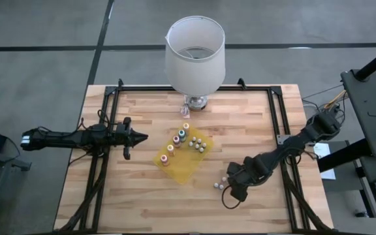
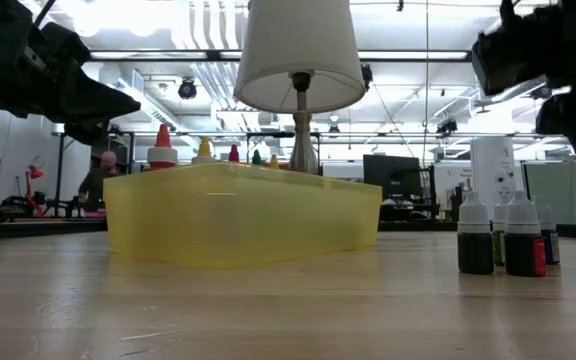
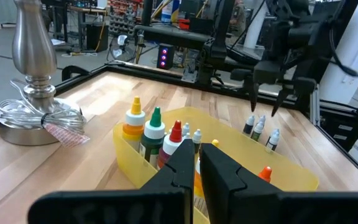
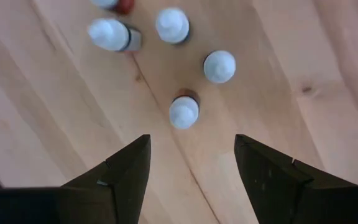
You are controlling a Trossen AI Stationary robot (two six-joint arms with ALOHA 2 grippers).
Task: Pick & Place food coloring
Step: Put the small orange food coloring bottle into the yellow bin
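Toward four o'clock from the yellow tray (image 1: 187, 171), a cluster of white-capped food coloring bottles (image 1: 223, 183) stands upright on the wooden table (image 1: 142, 202), long axes vertical, dark-bodied. Right gripper (image 1: 235, 193) hovers directly above, fingers spread wide, holding nothing. Left gripper (image 1: 139, 137) waits closed at the tray's nine o'clock.

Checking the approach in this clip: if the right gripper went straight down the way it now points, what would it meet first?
Probably the nearest white-capped bottle, lying just ahead of the open right gripper among loose bottles on the table; depth is unclear.
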